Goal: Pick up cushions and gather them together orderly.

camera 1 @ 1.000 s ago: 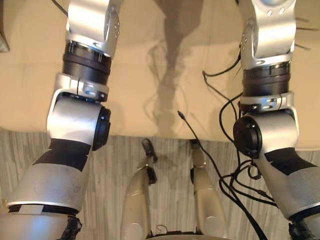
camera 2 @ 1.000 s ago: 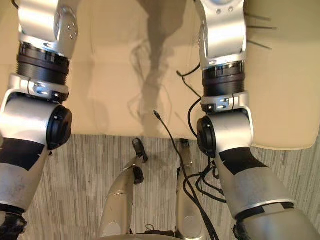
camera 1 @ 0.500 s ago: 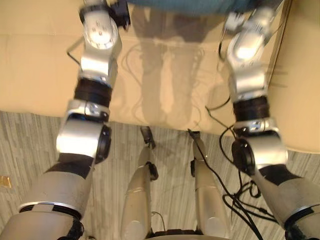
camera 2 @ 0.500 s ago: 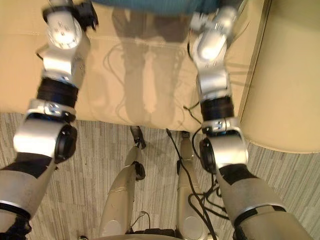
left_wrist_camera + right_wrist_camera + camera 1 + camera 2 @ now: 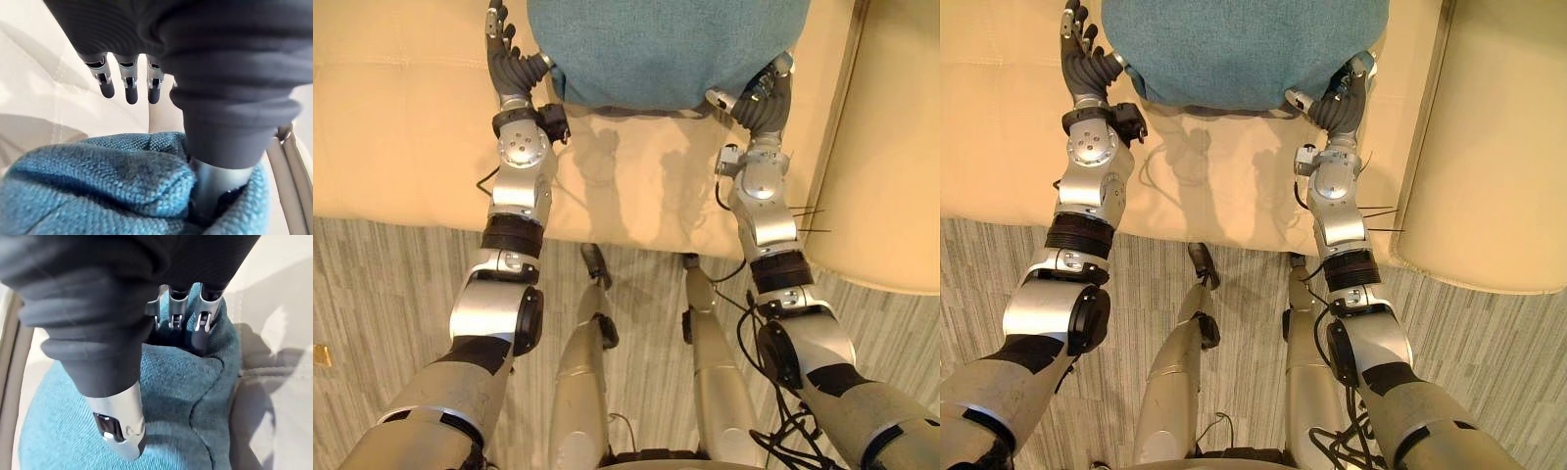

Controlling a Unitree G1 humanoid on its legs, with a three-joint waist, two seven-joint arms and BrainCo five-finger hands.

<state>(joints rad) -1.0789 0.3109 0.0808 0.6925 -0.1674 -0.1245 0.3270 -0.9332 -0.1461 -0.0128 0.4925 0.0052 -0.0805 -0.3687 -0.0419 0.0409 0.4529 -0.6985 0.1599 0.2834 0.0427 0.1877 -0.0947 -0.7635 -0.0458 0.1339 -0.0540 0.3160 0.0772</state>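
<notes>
A teal cushion lies on the cream sofa seat, reaching past the far edge of the eye views. My left hand stands at its near left corner. Its fingers are straight and clear of the cloth, while the thumb is sunk into a fold of the cushion. My right hand is at the near right corner. Its straight fingers lie along the cushion's edge, and its thumb rests on the cloth. Both hands are open.
To the right, past a seam, lies another cream sofa section. Grey striped floor runs along the sofa's near edge.
The view has shifted. Both arms have come down to the sofa seat, and the teal cushion and both hands have come into view at its near corners.
</notes>
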